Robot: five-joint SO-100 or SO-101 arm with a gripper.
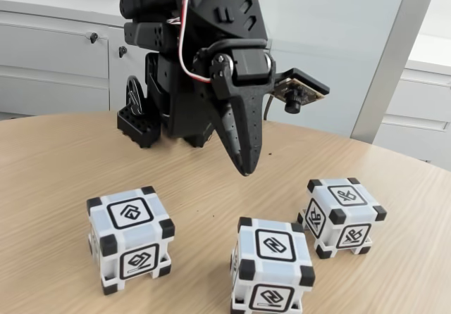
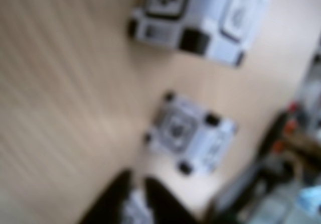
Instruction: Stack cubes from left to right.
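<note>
The jaws (image 1: pixel 246 167) hang together above the bench (image 1: pixel 56 166), gripping nothing; the left cube (image 1: pixel 130 238) sits down-left of them, all three unstacked.

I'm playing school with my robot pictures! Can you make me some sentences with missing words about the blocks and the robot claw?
1. There are ____ white cubes on the table.
2. None of the cubes is stacked; each one sits by itself on the ____.
3. In the fixed view, the gripper hangs in the ____ above the table, touching no cube.
4. In the fixed view, the left cube, the middle cube and the right cube all have corners coloured ____.

Missing words: three; table; air; black
</note>
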